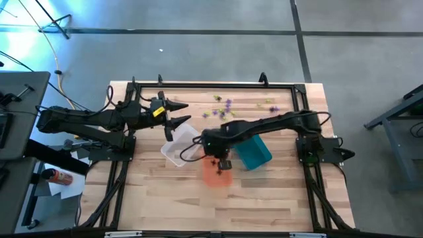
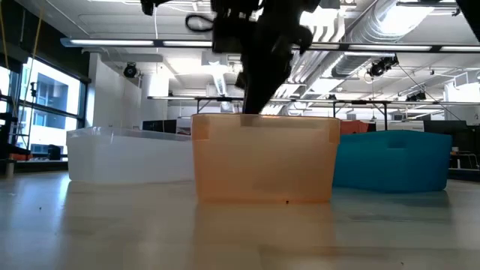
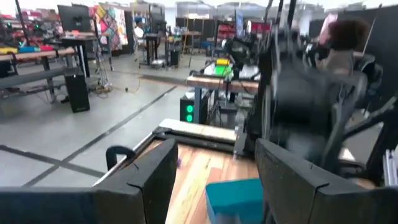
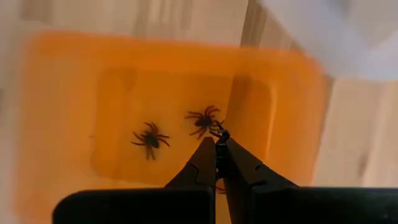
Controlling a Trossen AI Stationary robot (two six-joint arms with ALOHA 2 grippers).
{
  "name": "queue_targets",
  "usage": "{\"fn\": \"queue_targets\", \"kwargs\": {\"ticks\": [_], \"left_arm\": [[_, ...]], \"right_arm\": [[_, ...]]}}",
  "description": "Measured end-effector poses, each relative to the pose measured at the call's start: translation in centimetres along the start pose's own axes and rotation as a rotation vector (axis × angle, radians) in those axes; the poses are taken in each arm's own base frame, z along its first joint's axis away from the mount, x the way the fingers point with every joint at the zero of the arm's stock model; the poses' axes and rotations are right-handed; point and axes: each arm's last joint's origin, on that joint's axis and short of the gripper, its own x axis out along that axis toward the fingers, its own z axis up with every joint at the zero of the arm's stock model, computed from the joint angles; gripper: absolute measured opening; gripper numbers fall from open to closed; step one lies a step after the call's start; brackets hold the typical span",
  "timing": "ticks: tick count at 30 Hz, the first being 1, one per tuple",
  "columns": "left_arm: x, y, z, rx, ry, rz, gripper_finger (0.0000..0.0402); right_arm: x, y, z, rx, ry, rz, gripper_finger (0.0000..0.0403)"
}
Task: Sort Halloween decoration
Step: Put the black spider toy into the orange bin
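The right gripper (image 4: 216,144) hangs over the orange bin (image 4: 62,99) with its fingers pressed together, holding a small black spider. Two black spiders (image 4: 149,140) lie on the bin floor. Purple and green trinkets (image 1: 228,104) are scattered unsorted at twelve o'clock on the wooden table (image 1: 165,198). The left gripper (image 1: 177,112) waits at nine o'clock with its fingers spread. Beyond the table is an open workshop.

Translucent plastic orange bin (image 4: 168,112) on smooth wooden table (image 1: 277,198)

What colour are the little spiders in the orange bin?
Black spiders, clearest in the right wrist view.
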Motion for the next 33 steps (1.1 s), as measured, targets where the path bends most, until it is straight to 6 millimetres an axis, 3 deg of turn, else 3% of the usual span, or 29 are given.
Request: {"fn": "queue_targets", "kwargs": {"ticks": [4,10,20,24,33], "left_arm": [[-0.5,0.1,0.5,-0.009,-0.026,-0.001,0.0202],[-1.1,0.3,1.0,-0.017,-0.055,-0.002,0.0202],[-1.0,0.3,0.7,-0.019,-0.034,-0.002,0.0202],[-1.0,0.3,0.7,-0.018,-0.033,-0.003,0.0202],[-1.0,0.3,0.7,-0.018,-0.033,-0.003,0.0202]], "right_arm": [[2.8,-0.3,-0.4,0.009,0.072,0.009,0.0],[4.9,-0.5,-0.8,0.039,0.133,0.014,0.0004],[5.8,-0.6,-0.9,0.04,0.143,0.014,0.0039],[5.8,-0.6,-0.9,0.04,0.143,0.014,0.0076],[5.0,-0.8,-0.3,-0.001,0.132,-0.033,0.0209]]}}
